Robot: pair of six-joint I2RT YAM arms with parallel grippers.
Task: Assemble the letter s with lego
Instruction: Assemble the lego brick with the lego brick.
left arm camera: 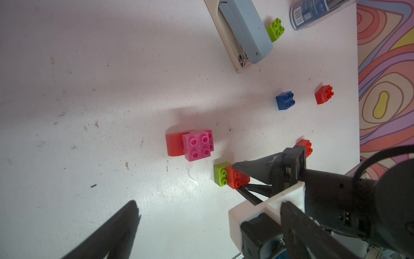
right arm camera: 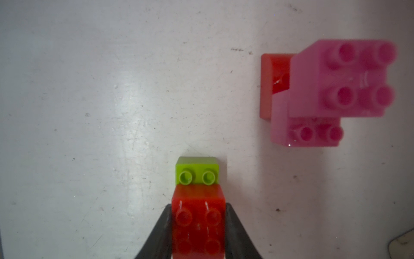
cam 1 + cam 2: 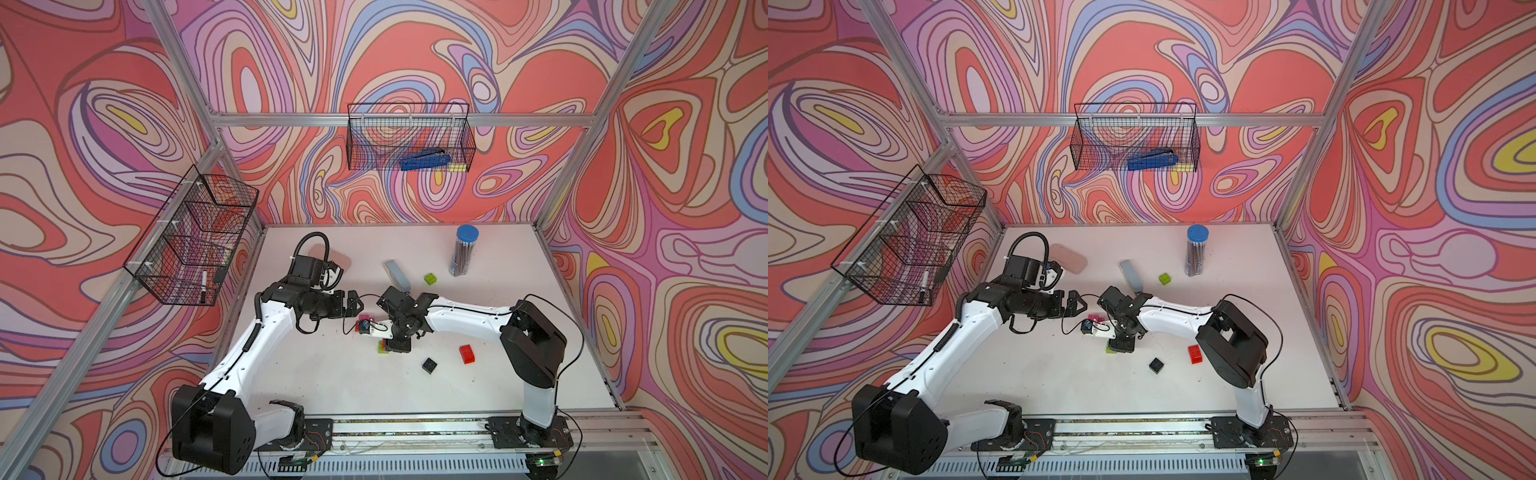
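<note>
The right tool [image 2: 198, 224] was closed on a red brick [image 2: 198, 198], with one finger on each side of it. This brick sat partly on top of a green brick [image 2: 197, 171], whose two free studs showed just ahead of the fingertips. The green brick lay on the white surface [image 2: 89, 112]. Near this tool, off to one side, two stacked pink bricks [image 2: 336, 89] stood against a red piece [image 2: 267, 74]. The left tool [image 3: 353, 302] hung wide open, apart from all bricks. A black brick [image 3: 429, 365] lay loose behind the right tool.
</note>
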